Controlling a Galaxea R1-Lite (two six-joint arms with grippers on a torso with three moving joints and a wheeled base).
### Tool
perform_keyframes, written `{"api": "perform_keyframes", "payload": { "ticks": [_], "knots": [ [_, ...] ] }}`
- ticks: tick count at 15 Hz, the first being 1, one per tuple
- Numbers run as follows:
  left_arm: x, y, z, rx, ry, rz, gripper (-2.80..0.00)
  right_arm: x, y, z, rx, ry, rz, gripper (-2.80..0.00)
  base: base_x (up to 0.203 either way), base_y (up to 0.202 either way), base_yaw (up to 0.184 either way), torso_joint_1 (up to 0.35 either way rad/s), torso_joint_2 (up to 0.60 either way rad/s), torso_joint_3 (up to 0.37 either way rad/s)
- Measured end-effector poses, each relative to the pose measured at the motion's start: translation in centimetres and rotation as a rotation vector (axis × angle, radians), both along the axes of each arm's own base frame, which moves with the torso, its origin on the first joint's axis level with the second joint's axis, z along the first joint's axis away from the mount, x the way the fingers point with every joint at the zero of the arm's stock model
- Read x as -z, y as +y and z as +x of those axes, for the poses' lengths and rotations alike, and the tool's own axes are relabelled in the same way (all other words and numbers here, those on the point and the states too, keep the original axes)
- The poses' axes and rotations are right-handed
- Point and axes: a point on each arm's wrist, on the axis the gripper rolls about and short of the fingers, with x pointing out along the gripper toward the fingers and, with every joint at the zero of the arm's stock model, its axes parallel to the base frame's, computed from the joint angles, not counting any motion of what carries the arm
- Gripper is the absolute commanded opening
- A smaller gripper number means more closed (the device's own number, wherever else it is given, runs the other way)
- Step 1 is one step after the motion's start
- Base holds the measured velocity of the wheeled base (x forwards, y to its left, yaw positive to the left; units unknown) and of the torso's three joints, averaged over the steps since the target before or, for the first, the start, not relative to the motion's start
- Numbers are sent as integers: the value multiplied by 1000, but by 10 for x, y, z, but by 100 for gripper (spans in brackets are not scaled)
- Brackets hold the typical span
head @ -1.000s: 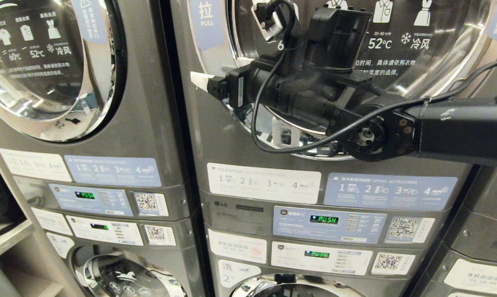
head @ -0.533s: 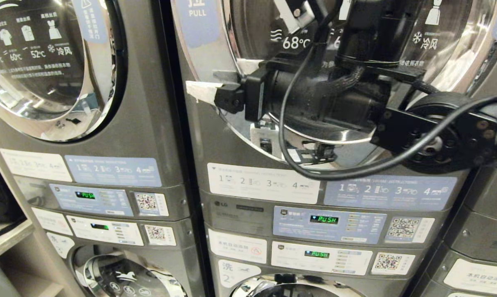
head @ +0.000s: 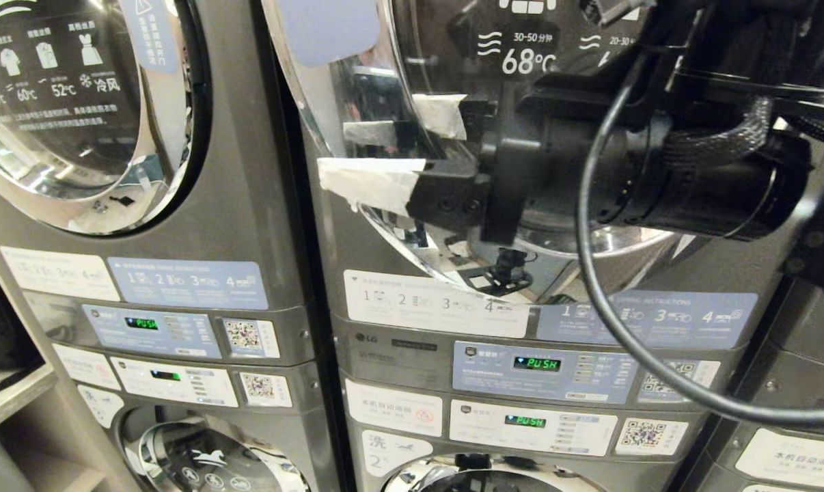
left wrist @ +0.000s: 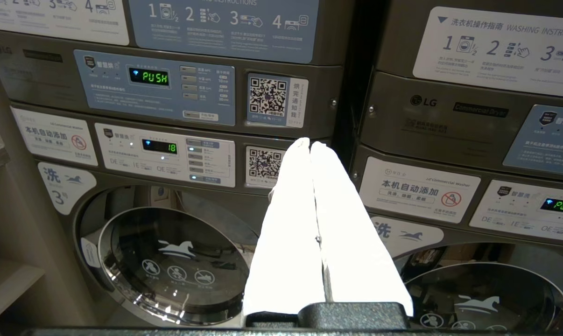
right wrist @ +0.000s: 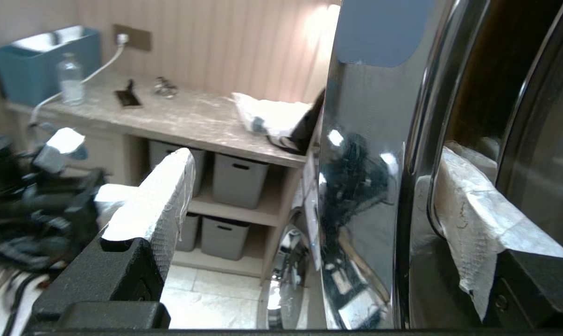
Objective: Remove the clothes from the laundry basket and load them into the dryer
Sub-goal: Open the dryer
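Hanging low before the stacked machines, the left tool [left wrist: 316, 224] shows only in its own wrist view, its two white-taped fingers [left wrist: 291, 233] pressed together on nothing, pointed at the panels between a lower door marked 3 [left wrist: 169, 261] and the next machine; the head view never catches it; moving right, the head view shows the right tool [head: 412, 160] reaching in from the right at the left edge of the dryer door [head: 330, 116], its taped fingers spread wide apart; the right wrist view adds what the head view hides: one finger [right wrist: 155, 205] stands out in the room on the door's outer side, the other [right wrist: 473, 219] sits behind the chrome rim, so the door's edge [right wrist: 370, 186] lies between them, swung out from the machine; beyond stands a table [right wrist: 169, 116] with a teal bin [right wrist: 38, 60], a bottle [right wrist: 70, 79] and a white heap [right wrist: 267, 116]; neither clothes nor basket can be made out for certain.
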Motion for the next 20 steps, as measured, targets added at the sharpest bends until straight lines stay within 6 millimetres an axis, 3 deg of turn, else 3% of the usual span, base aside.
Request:
{"api": "perform_keyframes", "payload": {
  "ticks": [9, 20],
  "knots": [
    [0, 0, 0, 0, 0, 0, -280, -1, -53, -57, -44, -23, -3, 0, 0, 0, 0, 0, 0, 0],
    [0, 0, 0, 0, 0, 0, -280, 2, -93, -99, -72, -53, 23, 0, 0, 0, 0, 0, 0, 0]
  ]
}}
